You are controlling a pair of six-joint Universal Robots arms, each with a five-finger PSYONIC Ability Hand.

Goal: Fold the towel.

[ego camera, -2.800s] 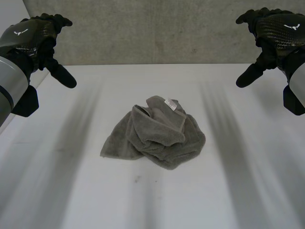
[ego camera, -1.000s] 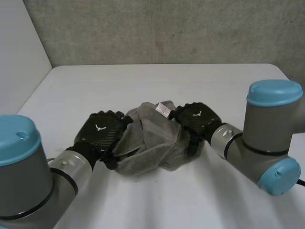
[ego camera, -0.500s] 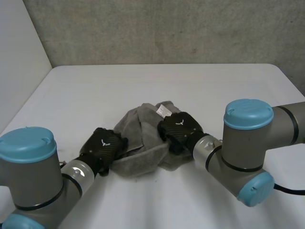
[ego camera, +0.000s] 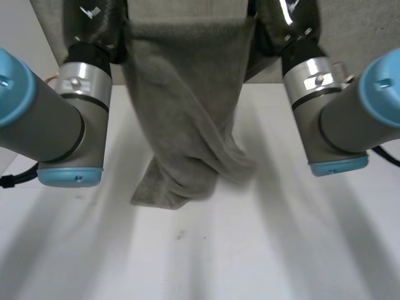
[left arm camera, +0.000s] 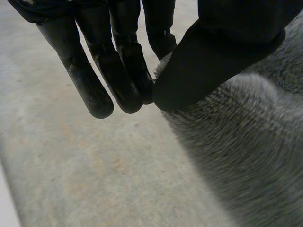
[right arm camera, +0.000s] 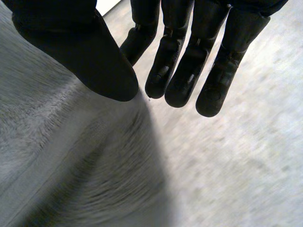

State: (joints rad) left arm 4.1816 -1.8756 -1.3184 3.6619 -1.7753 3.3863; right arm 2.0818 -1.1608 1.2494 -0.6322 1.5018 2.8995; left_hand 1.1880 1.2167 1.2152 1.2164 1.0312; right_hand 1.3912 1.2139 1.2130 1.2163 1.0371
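Observation:
The grey towel (ego camera: 187, 106) hangs in the head view as a long drape between my two raised hands, and its bunched lower end reaches the white table (ego camera: 294, 250). High at the towel's upper left corner, my left hand (ego camera: 94, 22) holds it. In the left wrist view the left hand (left arm camera: 227, 42) pinches the towel's (left arm camera: 251, 146) edge between thumb and fingers (left arm camera: 118, 75). My right hand (ego camera: 294, 15) is at the upper right corner. The right wrist view has the right hand (right arm camera: 80, 52) pressing its thumb on the towel (right arm camera: 71, 161) against its fingers (right arm camera: 189, 71).
Both forearms (ego camera: 50, 119) (ego camera: 344, 119) stand close on either side of the hanging towel. A grey wall (ego camera: 350, 31) rises behind the table's far edge.
Both hands closed on the crumpled towel on the table and rose high with it. The towel went from a heap to a hanging drape stretched between them.

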